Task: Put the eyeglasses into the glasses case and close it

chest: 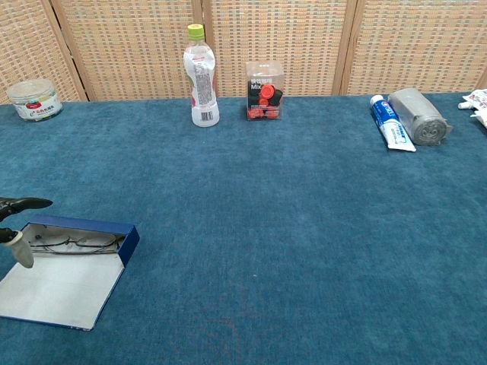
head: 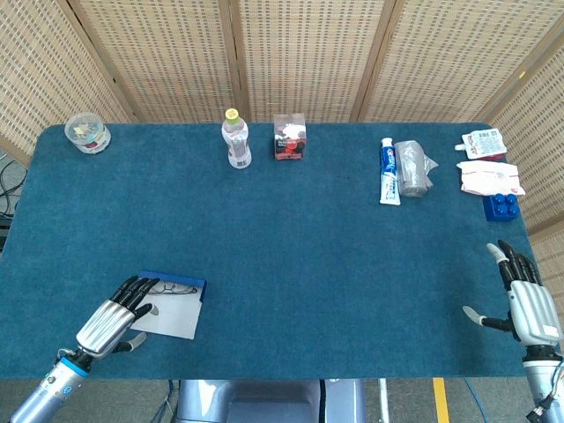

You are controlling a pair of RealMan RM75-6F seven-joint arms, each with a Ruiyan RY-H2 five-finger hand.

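The glasses case (head: 173,310) (chest: 68,275) lies open near the table's front left, a blue box with its white lid flat on the cloth. Thin-rimmed eyeglasses (head: 177,289) (chest: 74,242) rest inside the blue tray. My left hand (head: 113,320) hovers at the case's left edge, fingers apart and extended toward the glasses, holding nothing; only its fingertips (chest: 17,204) show in the chest view. My right hand (head: 525,300) sits at the front right corner, open and empty, far from the case.
Along the back edge stand a round tub (head: 88,132), a water bottle (head: 235,139) and a clear box of red items (head: 289,137). A toothpaste tube (head: 388,171), grey roll (head: 412,167), packets (head: 489,176) and a blue brick (head: 503,207) lie at back right.
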